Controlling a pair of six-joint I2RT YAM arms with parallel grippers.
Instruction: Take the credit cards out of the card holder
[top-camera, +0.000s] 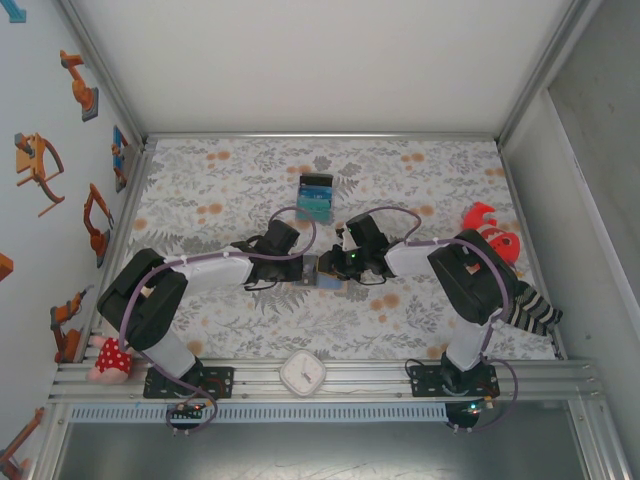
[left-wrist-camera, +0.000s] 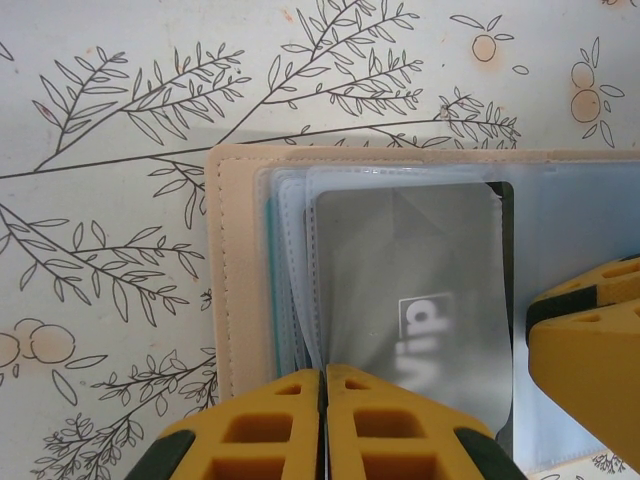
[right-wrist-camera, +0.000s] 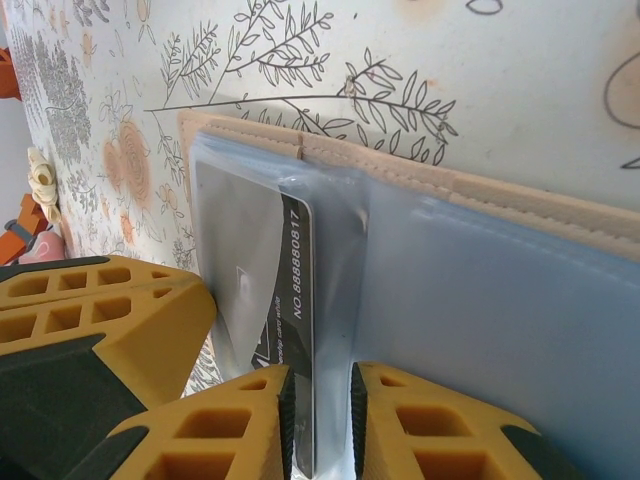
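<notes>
The card holder (top-camera: 325, 279) is lying open on the floral cloth (top-camera: 220, 190), between the left gripper (top-camera: 303, 268) and the right gripper (top-camera: 338, 264). From the left wrist, the fingers (left-wrist-camera: 260, 430) are pressing together on its near edge, with a grey credit card (left-wrist-camera: 410, 300) sleeved inside. From the right wrist, the fingers (right-wrist-camera: 420, 430) are standing slightly apart, straddling that card's edge. I can't tell whether they are pinching it.

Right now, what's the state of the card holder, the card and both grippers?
card holder: open, lying flat on the table.
credit card: in the holder's clear sleeve, not out yet.
left gripper: shut, at the holder's edge.
right gripper: slightly open, fingers either side of the card's edge.
</notes>
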